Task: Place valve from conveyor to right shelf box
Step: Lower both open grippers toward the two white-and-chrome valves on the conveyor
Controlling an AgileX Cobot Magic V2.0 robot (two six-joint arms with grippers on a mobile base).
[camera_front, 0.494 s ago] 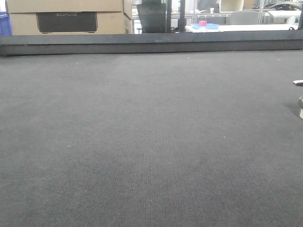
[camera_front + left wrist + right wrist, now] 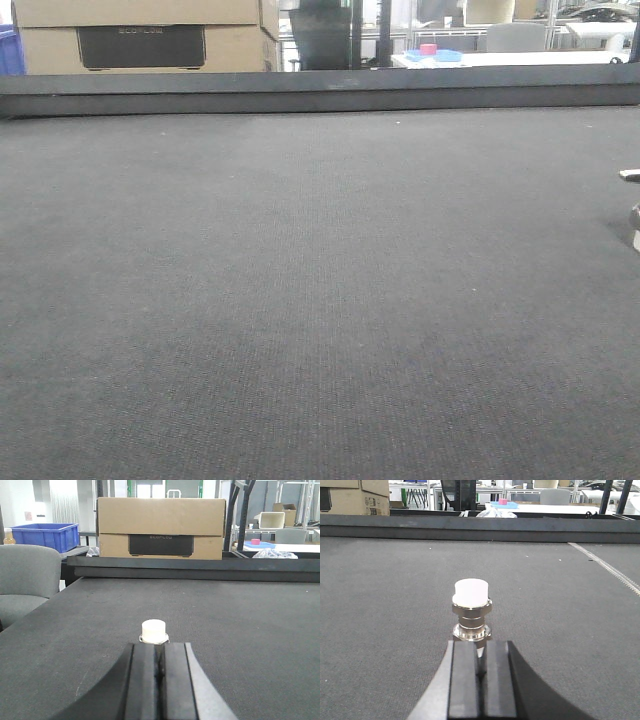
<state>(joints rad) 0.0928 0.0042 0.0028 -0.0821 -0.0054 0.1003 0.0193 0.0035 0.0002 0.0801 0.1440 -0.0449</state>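
No change is noted since the prior view, so pickup is judged pending; the valve (image 2: 471,611) is seen upright on the conveyor (image 2: 380,605), just before the right gripper (image 2: 480,650); its jaws and those of the left gripper (image 2: 159,650) are pressed together, empty.

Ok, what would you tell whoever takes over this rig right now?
Left pincer: shut, empty, low over the conveyor, with a white-capped piece just beyond its tips.
Right pincer: shut. The valve stands upright on the belt right at its tips; contact unclear.
Done: nothing, the valve is not lifted.
Left: open, grasp the valve, carry it to the right shelf box, which is out of view.
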